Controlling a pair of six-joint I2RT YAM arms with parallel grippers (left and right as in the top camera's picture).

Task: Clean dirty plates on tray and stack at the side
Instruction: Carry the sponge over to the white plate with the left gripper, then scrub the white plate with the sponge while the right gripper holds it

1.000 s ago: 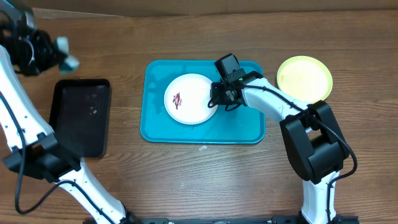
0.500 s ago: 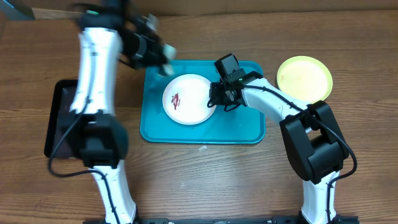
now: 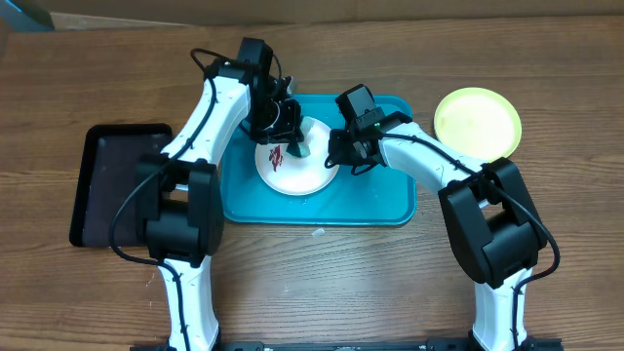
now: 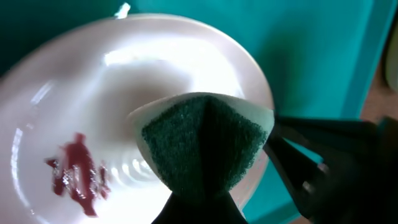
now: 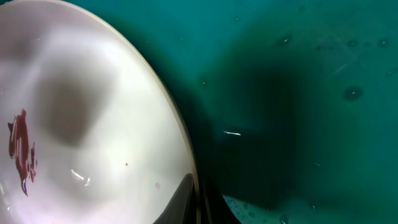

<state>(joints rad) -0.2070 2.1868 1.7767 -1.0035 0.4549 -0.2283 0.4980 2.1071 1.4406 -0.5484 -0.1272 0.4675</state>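
Turquoise tray (image 3: 382, 198) – white plate (image 3: 297, 175), dark-red smear (image 3: 277, 154) – yellow-green plate (image 3: 477, 121), dark green sponge (image 4: 202, 142)

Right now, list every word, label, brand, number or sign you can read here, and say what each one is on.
None: no readable text in any view.
The white plate, turquoise tray, yellow-green plate, black tray and sponge are plain; the white plate bears only a dark-red smear.
Any marking on the left arm or right arm is too small to tell.
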